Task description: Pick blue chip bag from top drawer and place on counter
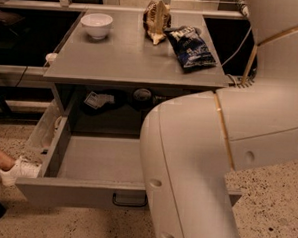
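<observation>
The blue chip bag (192, 47) lies flat on the counter (127, 60) near its right edge, navy foil with white lettering. The top drawer (80, 190) is pulled wide open below; the part of its inside that shows is bare, and its dark handle (128, 202) shows on the front panel. My white arm (212, 144) fills the right half of the view and hides the drawer's right side. The gripper itself is out of view.
A white bowl (97, 24) stands at the counter's back left. A brown-and-cream upright bag (155, 21) stands just left of the blue bag. Small items (101, 99) sit in the dark space behind the drawer. A person's white shoe (20, 169) is on the floor at left.
</observation>
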`<state>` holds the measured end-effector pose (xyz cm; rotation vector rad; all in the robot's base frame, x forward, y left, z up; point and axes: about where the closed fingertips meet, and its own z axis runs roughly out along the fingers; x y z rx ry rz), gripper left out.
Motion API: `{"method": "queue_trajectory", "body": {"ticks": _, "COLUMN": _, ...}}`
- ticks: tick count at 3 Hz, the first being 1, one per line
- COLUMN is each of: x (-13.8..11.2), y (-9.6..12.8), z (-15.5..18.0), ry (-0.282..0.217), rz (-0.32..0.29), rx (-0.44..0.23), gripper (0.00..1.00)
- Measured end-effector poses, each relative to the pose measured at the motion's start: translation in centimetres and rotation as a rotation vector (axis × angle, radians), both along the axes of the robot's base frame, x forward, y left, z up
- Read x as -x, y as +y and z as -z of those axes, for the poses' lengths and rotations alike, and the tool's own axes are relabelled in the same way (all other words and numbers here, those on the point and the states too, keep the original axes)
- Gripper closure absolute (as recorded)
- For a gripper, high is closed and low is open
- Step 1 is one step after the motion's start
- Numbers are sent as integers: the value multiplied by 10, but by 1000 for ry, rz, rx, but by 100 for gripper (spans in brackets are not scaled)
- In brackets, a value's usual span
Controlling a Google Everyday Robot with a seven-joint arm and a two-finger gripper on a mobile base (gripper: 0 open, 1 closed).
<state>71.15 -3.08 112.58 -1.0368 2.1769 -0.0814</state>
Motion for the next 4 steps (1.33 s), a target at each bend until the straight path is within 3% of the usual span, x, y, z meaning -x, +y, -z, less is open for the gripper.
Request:
{"method": "queue_trajectory", "body": {"ticks": 1, "x": 51, "y": -3, "z": 15, "ry": 186, "rz": -172, "rx": -166, "gripper": 0}}
{"method": "queue_trajectory", "body": {"ticks": 2, "x": 81, "y": 5, "z": 33, "ry": 299, "rz": -359, "rx": -303, "gripper": 0}}
{"method": "queue_trajectory", "body": {"ticks": 3, "x": 99, "y": 10, "z": 1, "ry": 236, "rz": -454, "rx": -397, "gripper": 0}}
{"method": "queue_trajectory", "body": {"ticks": 4, "x": 92, "y": 13, "z": -2, "ry": 215, "rz": -448, "rx": -413, "gripper": 0}}
